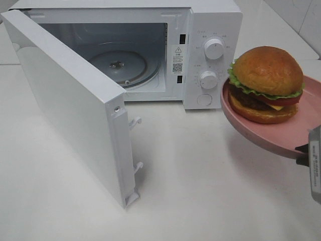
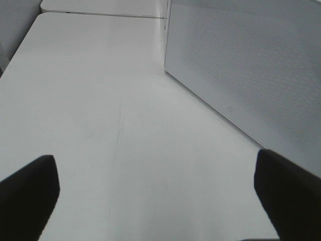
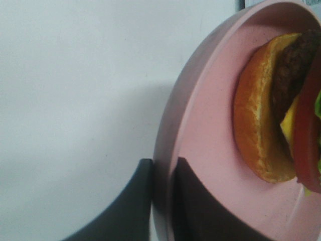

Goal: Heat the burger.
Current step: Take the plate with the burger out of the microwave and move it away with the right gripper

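The burger [image 1: 266, 83], with golden bun, lettuce, tomato, patty and cheese, sits on a round pink plate [image 1: 281, 136] held in the air to the right of the microwave [image 1: 200, 30]. My right gripper [image 3: 161, 196] is shut on the plate's rim, one finger on each side; the burger [image 3: 266, 125] shows close on the plate [image 3: 210, 125]. The microwave door [image 1: 70, 105] stands wide open, showing the glass turntable [image 1: 120, 65]. My left gripper [image 2: 155, 201] is open and empty over the bare table beside the door's outer face [image 2: 251, 65].
The open door swings out toward the table's front left, with its latch hooks [image 1: 135, 123] sticking out. Two white knobs [image 1: 214, 49] are on the microwave's panel. The white table [image 1: 200, 191] stretches in front.
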Available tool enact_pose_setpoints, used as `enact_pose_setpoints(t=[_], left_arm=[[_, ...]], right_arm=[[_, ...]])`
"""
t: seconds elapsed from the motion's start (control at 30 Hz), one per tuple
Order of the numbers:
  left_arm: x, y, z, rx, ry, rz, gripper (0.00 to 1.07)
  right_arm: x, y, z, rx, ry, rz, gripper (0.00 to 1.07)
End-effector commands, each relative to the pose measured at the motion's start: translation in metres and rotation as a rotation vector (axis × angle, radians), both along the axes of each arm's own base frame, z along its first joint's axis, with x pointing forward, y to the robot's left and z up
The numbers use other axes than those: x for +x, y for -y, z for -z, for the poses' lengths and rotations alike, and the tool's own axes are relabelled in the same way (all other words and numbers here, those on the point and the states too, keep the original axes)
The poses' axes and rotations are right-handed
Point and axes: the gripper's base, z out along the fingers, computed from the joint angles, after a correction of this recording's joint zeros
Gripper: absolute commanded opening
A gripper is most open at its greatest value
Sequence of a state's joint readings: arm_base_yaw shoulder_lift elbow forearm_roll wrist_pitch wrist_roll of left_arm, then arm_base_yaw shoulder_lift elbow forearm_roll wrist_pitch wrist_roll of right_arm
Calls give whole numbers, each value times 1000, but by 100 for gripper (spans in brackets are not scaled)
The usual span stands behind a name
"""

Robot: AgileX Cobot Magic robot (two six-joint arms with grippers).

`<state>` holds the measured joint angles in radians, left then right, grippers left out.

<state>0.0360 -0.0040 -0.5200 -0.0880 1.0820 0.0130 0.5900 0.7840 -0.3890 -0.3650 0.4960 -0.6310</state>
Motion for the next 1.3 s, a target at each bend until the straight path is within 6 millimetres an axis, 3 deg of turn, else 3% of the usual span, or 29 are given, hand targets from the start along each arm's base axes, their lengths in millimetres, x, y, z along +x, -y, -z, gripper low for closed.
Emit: enact_pose_setpoints(t=[0.03,0.27,0.5,0.93,1.3], left_arm=[[0,0,0,-4,10,2,98],[0,0,0,-4,10,2,98],[0,0,0,-4,10,2,98],[0,0,0,-4,10,2,98],[0,0,0,-4,10,2,98]], right_arm=[[3,3,-8,20,66,46,0],[5,13,-8,2,72,191,0],[15,22,3,-20,17,471,0],[46,15,24,55,9,928,0],[66,7,49,-4,10,1154,0]])
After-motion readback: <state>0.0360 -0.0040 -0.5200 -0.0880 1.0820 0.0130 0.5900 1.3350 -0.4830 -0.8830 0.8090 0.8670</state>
